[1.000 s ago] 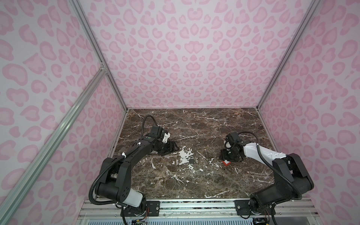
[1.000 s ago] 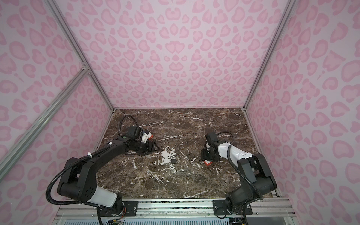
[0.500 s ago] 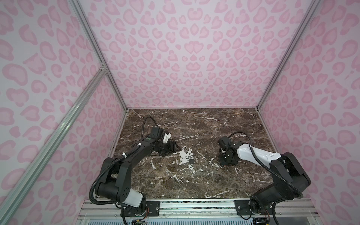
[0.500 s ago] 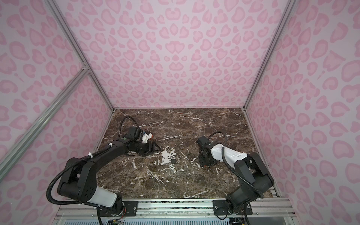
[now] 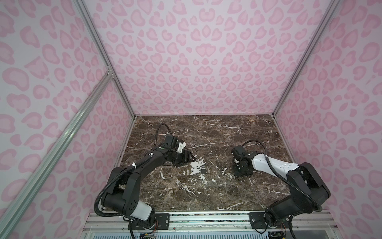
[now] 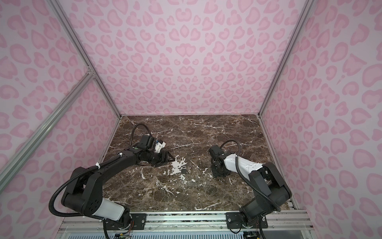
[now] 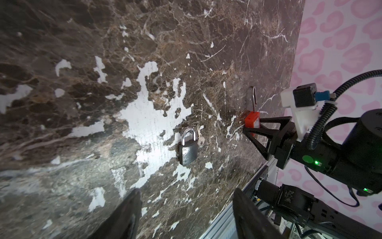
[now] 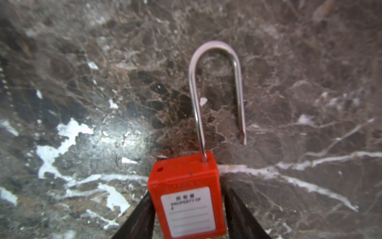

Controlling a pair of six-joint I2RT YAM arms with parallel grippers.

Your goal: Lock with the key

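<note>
Red padlock [image 8: 184,182] between fingers [image 8: 142,215] of right gripper [image 8: 188,193], not yet clamped, shackle [image 8: 215,46] open

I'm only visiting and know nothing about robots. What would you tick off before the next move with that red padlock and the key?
1. Red padlock between the right gripper's jaws: ok, they flank its body.
2. Grip firm enough to lift: cannot tell.
3. Shackle pushed home: not ok, its free end hangs outside the body.
4. Key located: ok, it lies on the table by the grey padlock, held by neither gripper.
5. Left gripper free to fetch it: ok, open and empty.
</note>
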